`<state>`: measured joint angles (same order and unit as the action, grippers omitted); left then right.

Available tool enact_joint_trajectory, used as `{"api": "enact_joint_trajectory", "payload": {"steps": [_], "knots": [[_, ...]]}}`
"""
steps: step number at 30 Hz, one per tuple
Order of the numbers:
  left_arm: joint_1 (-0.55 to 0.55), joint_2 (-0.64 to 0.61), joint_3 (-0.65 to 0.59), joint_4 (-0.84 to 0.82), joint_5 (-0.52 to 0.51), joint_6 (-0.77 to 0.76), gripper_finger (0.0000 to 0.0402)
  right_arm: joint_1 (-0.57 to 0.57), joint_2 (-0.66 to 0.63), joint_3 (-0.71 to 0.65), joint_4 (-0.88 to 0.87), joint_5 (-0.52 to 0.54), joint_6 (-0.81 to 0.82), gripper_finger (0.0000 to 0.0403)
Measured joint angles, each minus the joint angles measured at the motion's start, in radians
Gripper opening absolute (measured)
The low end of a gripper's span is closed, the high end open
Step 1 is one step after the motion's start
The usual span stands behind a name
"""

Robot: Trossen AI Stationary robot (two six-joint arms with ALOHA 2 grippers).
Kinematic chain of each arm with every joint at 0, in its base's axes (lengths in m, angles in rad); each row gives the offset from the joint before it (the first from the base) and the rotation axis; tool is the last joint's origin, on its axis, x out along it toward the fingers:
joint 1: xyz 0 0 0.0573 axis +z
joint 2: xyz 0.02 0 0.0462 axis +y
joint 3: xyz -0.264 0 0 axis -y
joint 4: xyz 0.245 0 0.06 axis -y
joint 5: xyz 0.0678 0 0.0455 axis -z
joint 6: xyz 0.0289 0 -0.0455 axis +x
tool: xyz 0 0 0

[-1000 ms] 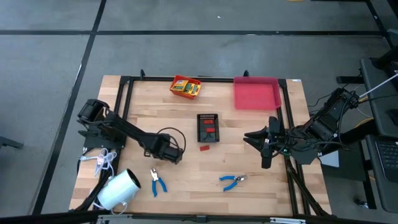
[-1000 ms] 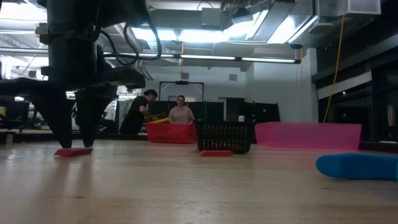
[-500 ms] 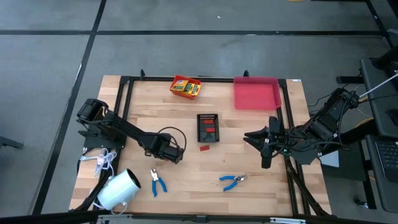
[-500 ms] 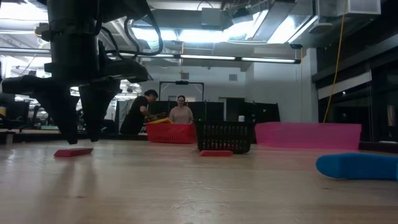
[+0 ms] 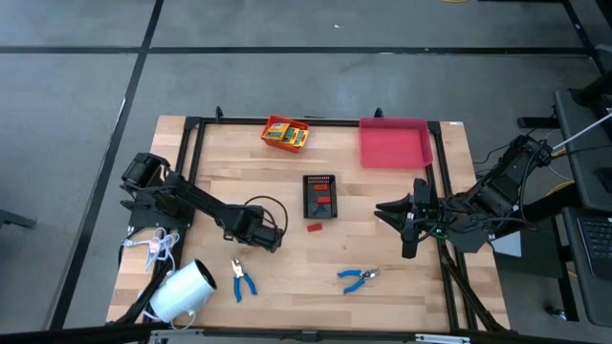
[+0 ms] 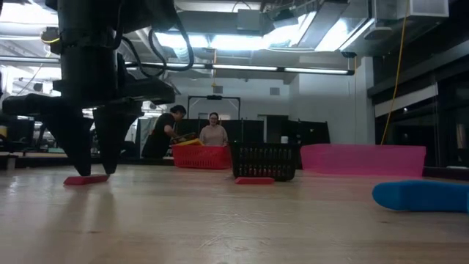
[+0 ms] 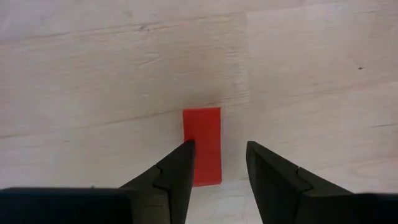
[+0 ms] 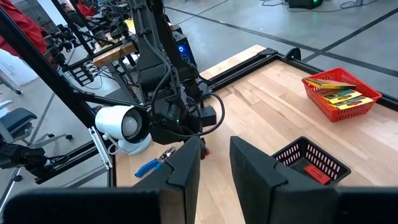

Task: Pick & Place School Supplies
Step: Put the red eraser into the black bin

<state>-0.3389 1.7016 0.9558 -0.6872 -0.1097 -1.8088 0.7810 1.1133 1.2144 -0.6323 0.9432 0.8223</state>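
Motion over the last second is slight. The left gripper, above the left half of the worktop, lifted a little and has dipped again, so that its tips hang just above the wood. Its fingers stand apart, one of them over the edge of a flat red piece, and are not yet pinched on it. That piece still lies flat on the wood. I judge that the pick is lined up and only the squeeze is missing.

The right gripper waits near the right edge, fingers parted around nothing.

The pink tray at the far right corner looks bare. The red basket at the far edge holds the yellow-and-green boxes. The black basket at mid-worktop holds red pieces. Another loose red piece lies just in front of it. Two blue-handled pliers lie near the front edge.
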Motion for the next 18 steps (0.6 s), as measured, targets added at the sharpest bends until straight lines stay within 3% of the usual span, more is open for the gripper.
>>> {"api": "enact_joint_trajectory", "payload": {"steps": [18], "knots": [[-0.001, 0.006, -0.004, -0.078, 0.012, 0.016, 0.0133, 0.0, 0.0, 0.0, 0.0, 0.003, 0.001, 0.0091]]}}
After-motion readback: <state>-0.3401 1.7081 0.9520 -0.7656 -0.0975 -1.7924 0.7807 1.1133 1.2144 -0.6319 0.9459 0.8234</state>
